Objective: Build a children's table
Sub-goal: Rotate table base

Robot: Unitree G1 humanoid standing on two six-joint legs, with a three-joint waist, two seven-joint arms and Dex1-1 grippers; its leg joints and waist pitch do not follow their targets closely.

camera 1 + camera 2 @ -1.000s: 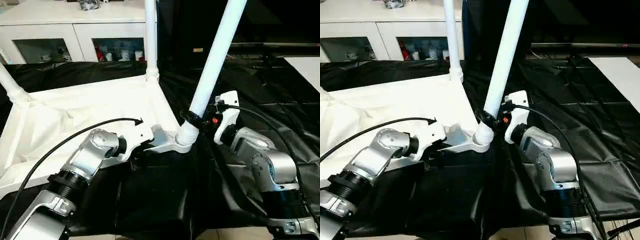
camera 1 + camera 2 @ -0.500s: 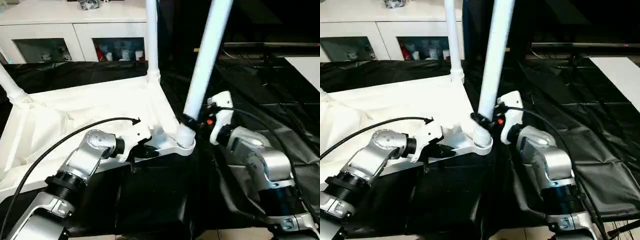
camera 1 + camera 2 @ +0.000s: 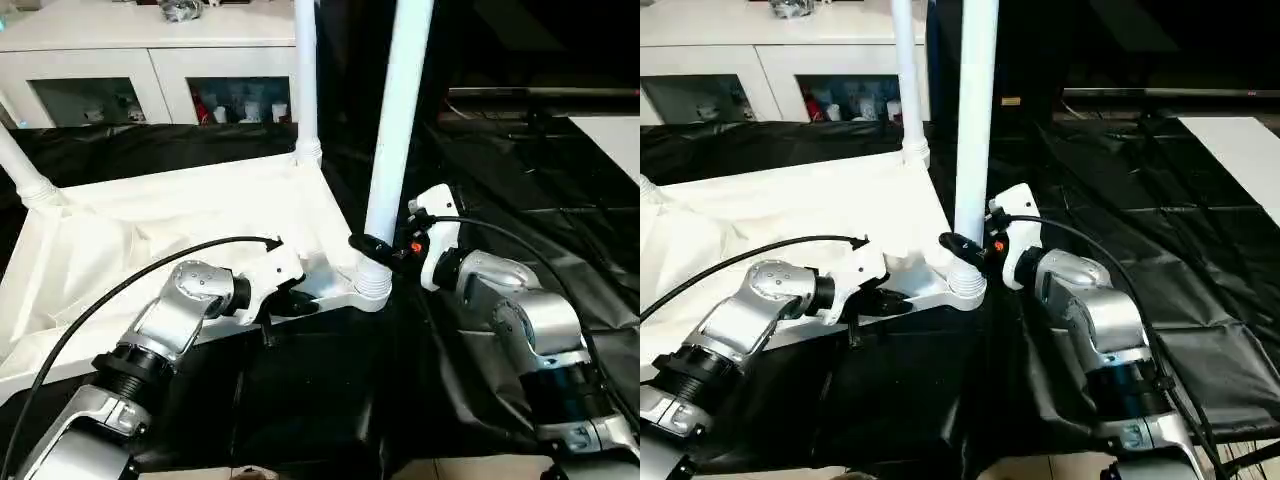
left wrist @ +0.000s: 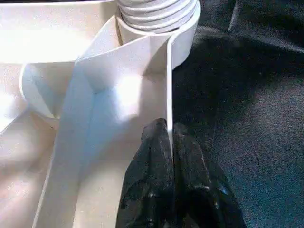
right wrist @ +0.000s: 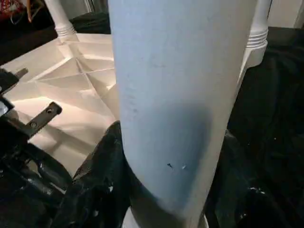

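Ribbed leg (image 3: 392, 150) base, rounded socket (image 3: 368, 292)

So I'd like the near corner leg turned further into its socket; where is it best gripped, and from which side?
Grip the long white tapered round leg low on its smooth shaft, just above the ribbed collar at the white plastic tabletop's corner socket. Come level from the open right side over the black sheet, as the right pincer does now: the upright shaft is round, and the raised rim blocks the left side.

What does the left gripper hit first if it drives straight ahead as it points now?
Probably the leg's ribbed base in the corner socket; the left gripper pinches the tabletop's rim and points along it.
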